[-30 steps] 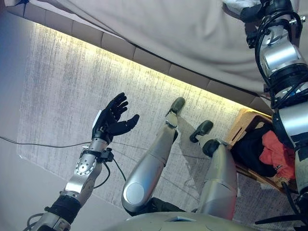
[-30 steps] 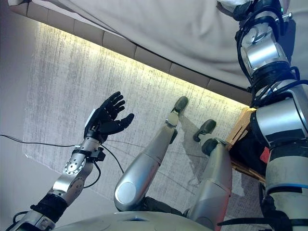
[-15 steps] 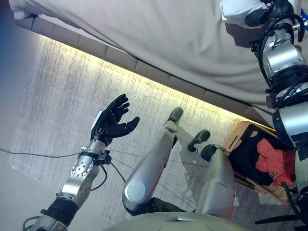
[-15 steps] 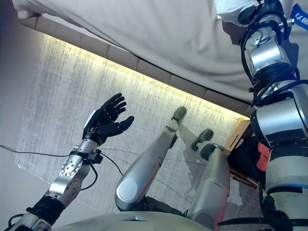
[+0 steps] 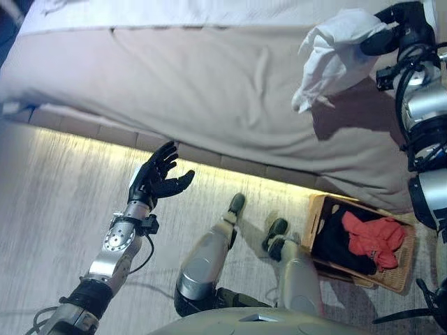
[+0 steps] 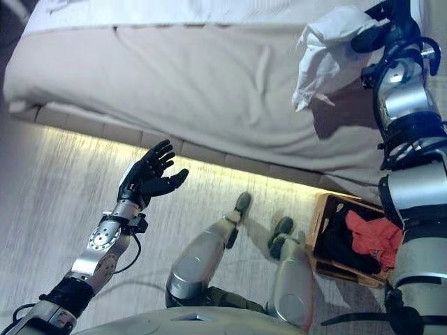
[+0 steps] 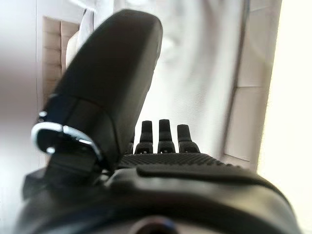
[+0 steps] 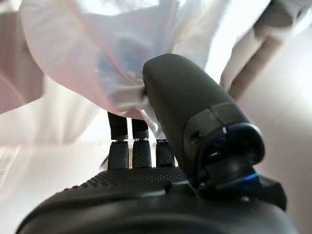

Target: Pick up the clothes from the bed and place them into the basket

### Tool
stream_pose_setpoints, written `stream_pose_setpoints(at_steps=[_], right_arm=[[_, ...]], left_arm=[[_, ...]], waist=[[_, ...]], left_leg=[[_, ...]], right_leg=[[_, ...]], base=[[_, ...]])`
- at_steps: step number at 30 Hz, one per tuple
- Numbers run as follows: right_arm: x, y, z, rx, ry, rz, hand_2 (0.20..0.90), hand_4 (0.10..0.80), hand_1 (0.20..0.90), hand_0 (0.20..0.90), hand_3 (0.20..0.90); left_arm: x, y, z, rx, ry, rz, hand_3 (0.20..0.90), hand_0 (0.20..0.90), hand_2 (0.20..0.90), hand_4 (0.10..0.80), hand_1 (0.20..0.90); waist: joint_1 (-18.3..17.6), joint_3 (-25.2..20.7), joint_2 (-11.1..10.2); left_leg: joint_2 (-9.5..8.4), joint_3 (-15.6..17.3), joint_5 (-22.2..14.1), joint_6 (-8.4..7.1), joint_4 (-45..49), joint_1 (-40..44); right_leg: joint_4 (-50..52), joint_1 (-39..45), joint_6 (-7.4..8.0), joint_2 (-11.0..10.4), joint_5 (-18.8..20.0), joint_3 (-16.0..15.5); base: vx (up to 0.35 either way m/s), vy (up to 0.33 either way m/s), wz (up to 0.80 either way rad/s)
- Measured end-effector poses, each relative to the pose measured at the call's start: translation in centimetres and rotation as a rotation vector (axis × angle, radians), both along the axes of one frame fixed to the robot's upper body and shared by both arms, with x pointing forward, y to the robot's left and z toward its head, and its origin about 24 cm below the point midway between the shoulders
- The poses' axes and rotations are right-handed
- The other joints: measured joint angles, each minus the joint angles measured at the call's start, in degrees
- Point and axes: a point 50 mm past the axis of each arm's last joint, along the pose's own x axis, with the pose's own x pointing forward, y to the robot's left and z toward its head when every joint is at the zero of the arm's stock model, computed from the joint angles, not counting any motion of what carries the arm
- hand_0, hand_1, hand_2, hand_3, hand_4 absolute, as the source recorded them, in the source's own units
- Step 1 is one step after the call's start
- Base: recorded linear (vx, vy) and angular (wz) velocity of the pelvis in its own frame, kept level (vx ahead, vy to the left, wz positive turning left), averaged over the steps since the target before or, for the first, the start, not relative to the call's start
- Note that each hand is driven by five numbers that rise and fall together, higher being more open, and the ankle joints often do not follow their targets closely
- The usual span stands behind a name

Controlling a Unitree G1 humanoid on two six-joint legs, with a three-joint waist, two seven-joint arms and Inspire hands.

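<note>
So the white garment (image 5: 334, 59) is up off the bed (image 5: 209, 105), hanging bunched from the right hand (image 5: 380, 40) at about 1 o'clock in the head views. It's plain white, soft and crumpled, gathered into a lump at the top where the hand has it, with a couple of pointy loose ends dangling. Its long axis runs from the hand down toward 7 o'clock, loose ends lowest. No print or label that I can make out on it.

In the right wrist view the thumb (image 8: 180, 107) and fingers are curled into the cloth, pinching it.

The basket (image 5: 318, 216) sits on the floor at roughly 4 o'clock, just off the bed's edge, with a black item (image 5: 339, 241) and a red-orange item (image 5: 374, 237) already inside.

The left hand (image 5: 155, 180) is over at about 8 o'clock, held up in the air with fingers spread, nothing in it.
</note>
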Motion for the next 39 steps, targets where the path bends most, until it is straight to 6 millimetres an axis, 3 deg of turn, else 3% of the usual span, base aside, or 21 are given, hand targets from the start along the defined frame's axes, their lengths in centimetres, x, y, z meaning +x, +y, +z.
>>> stream_pose_setpoints(at_steps=[4,5,9,15,24,27,36,39], right_arm=[[-1.1,-1.8,-2.7,-0.012,0.084,0.008,0.300,0.100,0.300,0.300,0.200],[-1.3,-1.8,-3.9,-0.029,0.116,0.029,0.300,0.100,0.300,0.300,0.200],[-2.6,-1.3,-7.1,-0.060,0.174,0.120,0.300,0.100,0.300,0.300,0.200],[-4.8,-2.8,-11.0,-0.006,0.254,0.097,0.300,0.100,0.300,0.300,0.200],[-7.2,-2.4,-14.1,-0.036,0.304,0.114,0.300,0.100,0.300,0.300,0.200],[-8.2,-2.3,-15.3,-0.027,0.322,0.114,0.300,0.100,0.300,0.300,0.200],[-10.0,-1.8,-20.4,0.083,0.458,0.131,0.300,0.100,0.300,0.300,0.200],[-10.6,-2.1,-22.6,0.135,0.522,0.094,0.300,0.100,0.300,0.300,0.200]], left_arm=[[-0.4,0.3,-1.2,0.043,0.076,0.015,0.900,0.900,0.900,0.800,0.900],[-0.7,0.5,-1.6,0.052,0.093,0.018,0.900,0.900,0.900,0.800,0.900],[-0.9,0.9,-2.5,0.089,0.146,0.020,0.900,0.900,0.900,0.800,0.900],[-0.2,-0.7,-3.3,0.063,0.170,-0.018,0.900,0.900,0.900,0.800,0.900],[0.1,-1.6,-4.4,0.071,0.204,-0.060,0.900,0.900,0.900,0.800,0.900],[0.3,-1.7,-4.2,0.069,0.198,-0.066,0.900,0.900,0.900,0.800,0.900],[1.3,-2.4,-3.9,0.101,0.182,-0.102,0.900,0.900,0.900,0.800,0.900],[1.7,-2.7,-3.6,0.098,0.170,-0.110,0.900,0.900,0.900,0.800,0.900]], waist=[[-2.67,-6.34,-1.69],[-4.10,-8.20,-2.37],[-8.43,-12.11,-4.13],[-14.01,-12.89,-4.39],[-19.97,-12.95,-4.52],[-21.80,-13.08,-4.75],[-25.51,-13.11,-4.75],[-26.09,-13.33,-4.44]], left_leg=[[0.60,4.30,1.31,1.70,-2.40,5.16],[0.59,5.41,2.14,3.23,-3.46,7.14],[0.75,7.48,2.52,3.84,-6.39,11.63],[2.04,10.50,2.53,3.84,-10.59,17.74],[3.73,15.39,2.52,3.84,-11.02,20.98],[4.15,15.71,2.51,3.85,-11.03,21.21],[5.38,18.93,2.34,3.68,-11.15,20.87],[6.66,19.48,0.85,2.65,-11.32,20.27]], right_leg=[[-4.59,5.50,3.46,0.59,2.51,2.70],[-6.58,7.44,4.43,0.76,4.31,3.68],[-14.54,13.27,5.64,1.89,9.66,6.20],[-23.84,20.13,5.15,3.61,14.09,9.69],[-24.00,20.88,4.49,5.43,14.60,16.00],[-24.00,20.88,4.49,5.91,14.60,16.73],[-24.00,19.09,4.50,7.33,14.60,20.85],[-24.01,18.18,4.50,8.61,14.59,20.91]], base=[[0.056,0.003,-0.35],[-0.019,-0.012,-0.39],[-0.044,-0.006,-0.35],[-0.056,-0.015,-0.35],[-0.032,-0.020,-0.37],[-0.029,-0.012,-0.18],[-0.044,-0.028,-0.23],[-0.042,-0.044,-0.03]])
